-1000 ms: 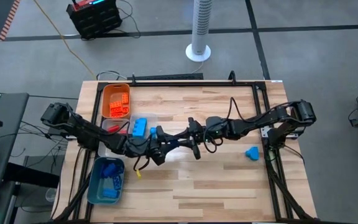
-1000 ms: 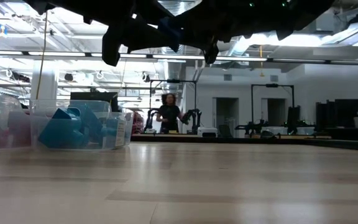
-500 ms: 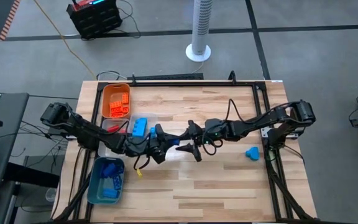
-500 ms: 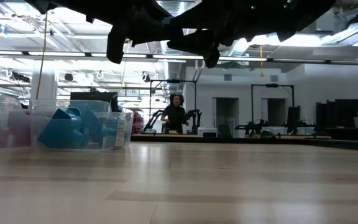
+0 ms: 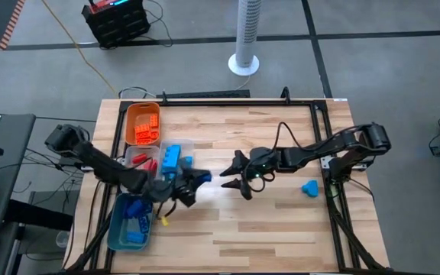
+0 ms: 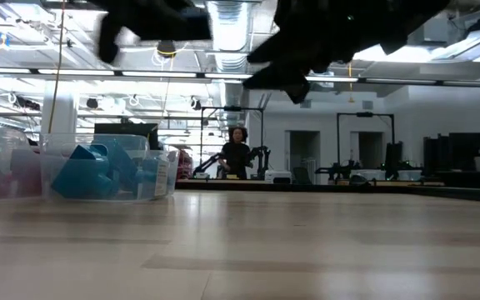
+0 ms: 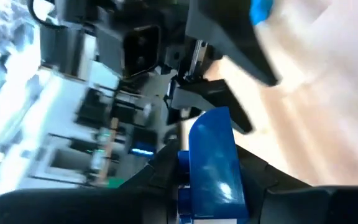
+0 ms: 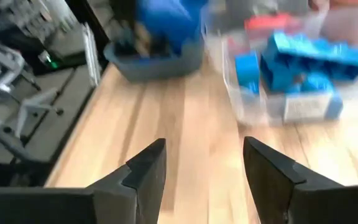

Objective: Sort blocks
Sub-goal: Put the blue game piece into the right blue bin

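Wooden table [image 5: 266, 221] with four trays [image 5: 143, 124] and one blue block [image 5: 309, 187]

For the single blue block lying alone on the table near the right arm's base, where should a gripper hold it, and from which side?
Probably from straight above, fingers closing across the blue block's narrower width. It lies alone on the bare table, so nothing crowds it. Its exact shape cannot be told.

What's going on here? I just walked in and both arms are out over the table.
The robot is sorting toy blocks into trays. The left end effector is shut on a blue block, held near the clear trays and the teal tray of blue blocks. The right end effector hangs open and empty over mid-table. One blue block lies alone at the table's right side. The orange tray holds orange blocks.
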Action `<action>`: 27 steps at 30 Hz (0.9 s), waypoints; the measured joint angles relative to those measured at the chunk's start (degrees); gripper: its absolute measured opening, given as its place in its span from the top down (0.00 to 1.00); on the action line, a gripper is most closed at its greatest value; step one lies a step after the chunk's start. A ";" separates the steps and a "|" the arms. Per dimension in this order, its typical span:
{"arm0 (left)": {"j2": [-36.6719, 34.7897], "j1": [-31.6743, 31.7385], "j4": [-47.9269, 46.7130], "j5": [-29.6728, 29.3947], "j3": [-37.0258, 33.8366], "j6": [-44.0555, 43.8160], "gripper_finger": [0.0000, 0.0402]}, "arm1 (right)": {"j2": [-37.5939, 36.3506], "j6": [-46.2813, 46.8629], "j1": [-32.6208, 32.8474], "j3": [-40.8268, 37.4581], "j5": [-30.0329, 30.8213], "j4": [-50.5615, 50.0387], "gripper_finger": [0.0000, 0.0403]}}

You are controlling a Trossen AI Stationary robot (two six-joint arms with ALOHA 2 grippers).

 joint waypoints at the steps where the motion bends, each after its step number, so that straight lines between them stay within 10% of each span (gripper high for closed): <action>1: -1.35 -1.44 -2.89 -0.63 0.00 -3.18 0.77 | -0.24 -0.02 0.00 0.04 0.00 -1.40 0.48; 5: -8.62 -6.69 -19.68 5.10 0.01 -25.26 0.77 | -0.36 -0.23 -0.41 0.04 0.00 -6.95 0.48; 16: -19.95 -12.92 -58.58 49.98 1.42 -100.94 0.77 | -0.29 0.00 -3.07 0.04 0.15 -15.13 0.48; 22: -15.84 -20.44 -77.30 49.37 1.42 -126.28 0.76 | -0.29 0.03 -3.07 0.04 0.24 -15.09 0.48; 27: -12.25 -21.34 -80.36 53.14 1.40 -130.69 0.66 | -0.33 1.14 -2.93 0.09 0.22 -16.47 0.48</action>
